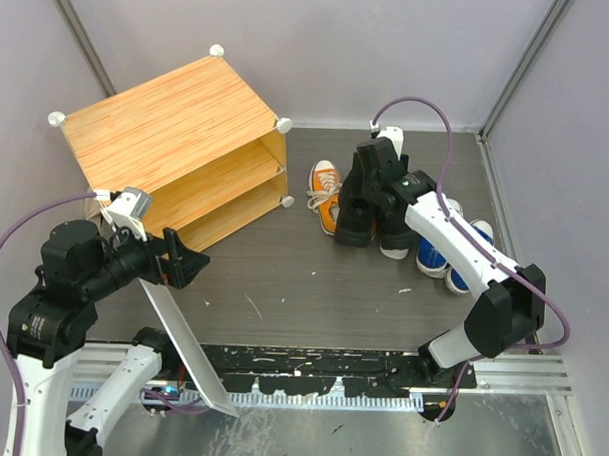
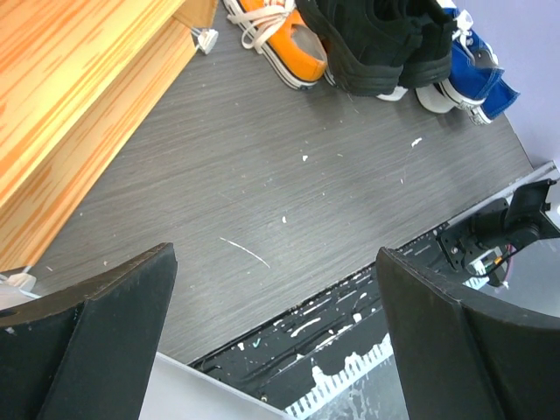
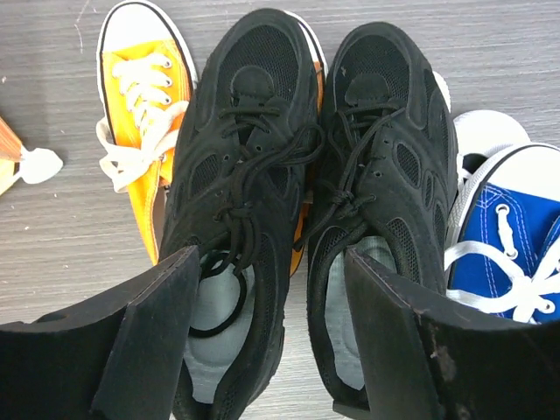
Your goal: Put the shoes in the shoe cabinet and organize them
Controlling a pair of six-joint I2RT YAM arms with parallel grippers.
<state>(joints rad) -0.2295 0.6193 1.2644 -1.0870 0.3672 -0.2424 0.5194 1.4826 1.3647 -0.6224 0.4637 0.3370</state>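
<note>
The shoe cabinet stands at the back left with its front open and an inner shelf showing. Its white door hangs open towards the near edge. Two black shoes lie side by side, an orange shoe on their left and a blue shoe on their right. My right gripper is open over the black shoes' heels, one finger over each shoe's opening. A second orange shoe shows only as a sliver between the black ones. My left gripper is open and empty beside the door.
The shoes cluster at the centre right of the dark table. The cabinet's white corner knob sits close to the orange shoe. Blue shoes lie near the right wall. A metal rail runs along the near edge.
</note>
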